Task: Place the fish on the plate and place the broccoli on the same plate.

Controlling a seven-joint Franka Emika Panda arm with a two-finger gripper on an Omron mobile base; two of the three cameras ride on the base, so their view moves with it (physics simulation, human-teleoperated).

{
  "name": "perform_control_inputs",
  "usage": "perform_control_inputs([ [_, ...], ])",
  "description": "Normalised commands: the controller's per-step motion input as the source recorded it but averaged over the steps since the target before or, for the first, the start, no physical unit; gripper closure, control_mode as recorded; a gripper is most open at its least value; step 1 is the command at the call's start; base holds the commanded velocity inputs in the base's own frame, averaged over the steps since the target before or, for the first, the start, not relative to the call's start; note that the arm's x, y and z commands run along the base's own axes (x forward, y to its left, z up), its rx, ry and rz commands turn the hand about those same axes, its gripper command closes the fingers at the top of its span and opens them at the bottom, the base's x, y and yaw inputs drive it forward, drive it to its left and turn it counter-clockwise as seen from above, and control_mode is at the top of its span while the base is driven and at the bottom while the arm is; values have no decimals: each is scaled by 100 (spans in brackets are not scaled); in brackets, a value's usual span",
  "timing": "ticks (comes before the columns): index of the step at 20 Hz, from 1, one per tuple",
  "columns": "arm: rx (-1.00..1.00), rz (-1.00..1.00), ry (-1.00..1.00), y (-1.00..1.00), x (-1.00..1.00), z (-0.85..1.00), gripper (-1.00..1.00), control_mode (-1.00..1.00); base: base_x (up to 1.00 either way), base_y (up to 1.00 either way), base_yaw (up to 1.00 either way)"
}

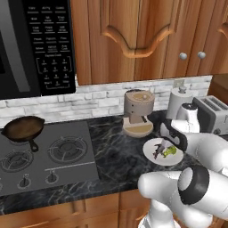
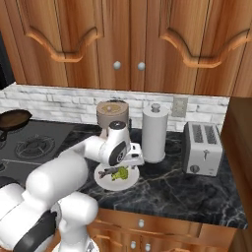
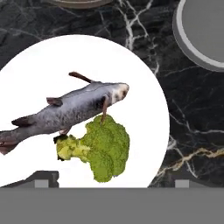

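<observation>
A dark marble counter (image 3: 188,113) surrounds a round white plate (image 3: 144,87) at the left of the hand view. The grey fish (image 3: 70,109) lies across its middle, green broccoli (image 3: 103,148) touching just below. The gripper (image 3: 111,183) hovers above, fingers spread and empty.

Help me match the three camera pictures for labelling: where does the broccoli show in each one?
Left base view: broccoli lower right, on the white plate, beside the fish.
Right base view: broccoli just below centre, under the hand.
Hand view: broccoli bottom centre, touching the fish.
Shared landmark: the white plate.
</observation>
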Motion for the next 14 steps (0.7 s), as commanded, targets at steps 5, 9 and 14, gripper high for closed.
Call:
perform_control_inputs([
  [5,0,-7,5,5,-89,58,-100,-100,0,0,0],
  [9,0,-34,0,35,-95,21,-100,-100,0,0,0],
  [14,0,-29,-4,76,-66,55,-100,-100,0,0,0],
])
